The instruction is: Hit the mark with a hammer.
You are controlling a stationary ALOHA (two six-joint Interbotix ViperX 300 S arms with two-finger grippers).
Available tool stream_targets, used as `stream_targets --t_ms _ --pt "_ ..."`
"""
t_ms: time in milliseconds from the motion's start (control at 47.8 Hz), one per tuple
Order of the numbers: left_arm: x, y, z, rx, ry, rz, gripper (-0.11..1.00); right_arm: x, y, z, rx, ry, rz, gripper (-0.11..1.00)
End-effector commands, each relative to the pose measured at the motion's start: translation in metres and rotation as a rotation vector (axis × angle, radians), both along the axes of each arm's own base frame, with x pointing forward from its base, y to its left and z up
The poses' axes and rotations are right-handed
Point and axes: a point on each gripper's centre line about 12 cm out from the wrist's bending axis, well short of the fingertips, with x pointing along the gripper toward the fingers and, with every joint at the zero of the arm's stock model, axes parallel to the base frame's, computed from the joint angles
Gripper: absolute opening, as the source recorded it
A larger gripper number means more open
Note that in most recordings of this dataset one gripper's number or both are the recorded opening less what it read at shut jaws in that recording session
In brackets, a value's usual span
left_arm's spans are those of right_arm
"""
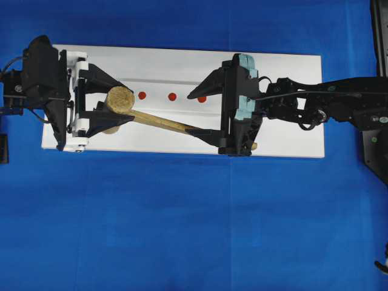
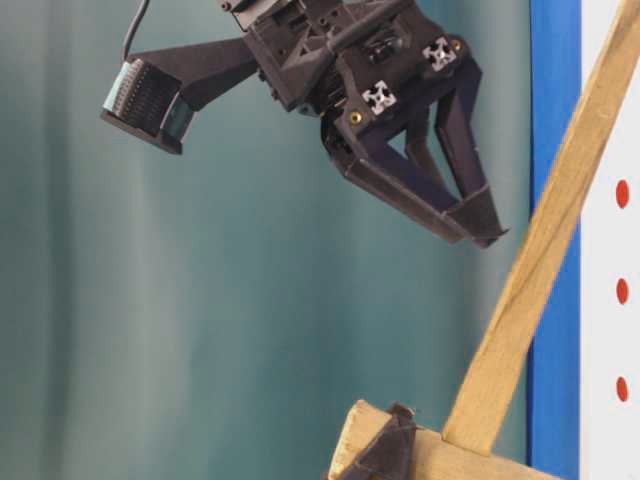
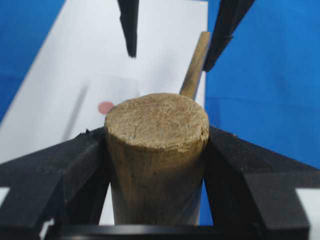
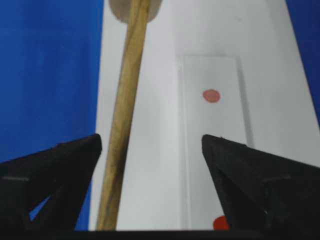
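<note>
Hammer (image 1: 145,112) head clamped in left gripper (image 1: 106,109); handle runs toward four o'clock between the right gripper's (image 1: 200,113) spread jaws.

Both arms matte black. Left gripper (image 1: 108,102): white plastic rail, black cable at rear. Right gripper (image 1: 200,112): pale teal block behind black triangular fingers (image 4: 255,175), silver screws, looped black cable.

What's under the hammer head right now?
The hammer head, clamped in the left gripper, sits over the white bar. Three red dots show beside it; the surface directly beneath the head is hidden.
</note>
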Motion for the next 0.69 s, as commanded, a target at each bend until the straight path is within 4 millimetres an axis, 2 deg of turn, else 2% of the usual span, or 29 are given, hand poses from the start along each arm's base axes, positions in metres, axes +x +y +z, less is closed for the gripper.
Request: stream_targets --t_ms 0,335,670 --pt "0.007 0.003 0.016 -0.091 -0.042 0.039 0.49 0.005 0.002 0.022 -0.021 -0.07 0.007 0.91" --pt "0.007 0.011 0.001 -0.668 0.077 0.299 0.49 0.01 0.003 0.032 -0.067 -0.1 0.025 0.91" --pt "0.006 0.014 -0.001 -0.957 0.055 0.434 0.49 0.01 0.008 0.031 -0.082 -0.095 0.047 0.91"
